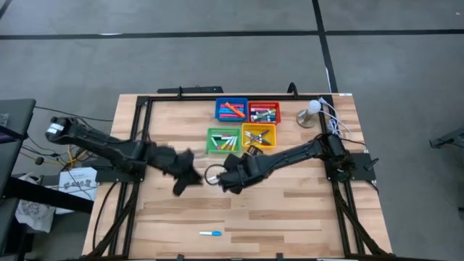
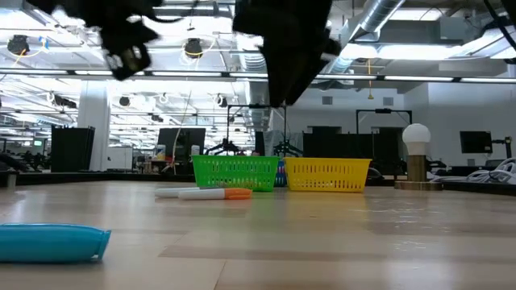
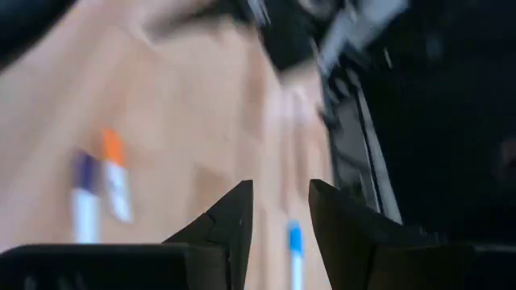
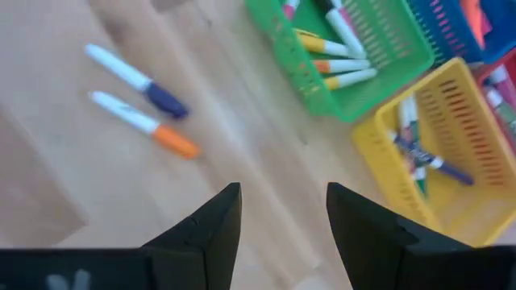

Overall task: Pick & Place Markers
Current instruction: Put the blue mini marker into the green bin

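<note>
Across the wooden surface (image 1: 290, 210), both dark arms reach toward the middle from its left and right edges. The left gripper (image 3: 280, 234) hangs over bare wood with its jaws apart and empty; a blue-capped marker (image 3: 295, 251) lies beyond them. The right gripper (image 4: 281, 213) hovers near the middle, jaws likewise apart and holding nothing, with a purple-capped marker (image 4: 137, 79) and an orange-capped marker (image 4: 145, 123) lying side by side on the wood just ahead of it.

Four trays sit in a square toward the far edge. The green tray (image 1: 224, 140) holds several white-bodied markers, the yellow tray (image 1: 259, 135) a few crossed ones, the blue tray (image 1: 231, 109) pink and blue ones with an orange one on top, and the red tray (image 1: 264, 112) a mixed handful. The same blue-capped marker (image 1: 211, 233) lies alone near the front edge. A white bulb lamp (image 1: 312, 110) stands toward the far right corner.
</note>
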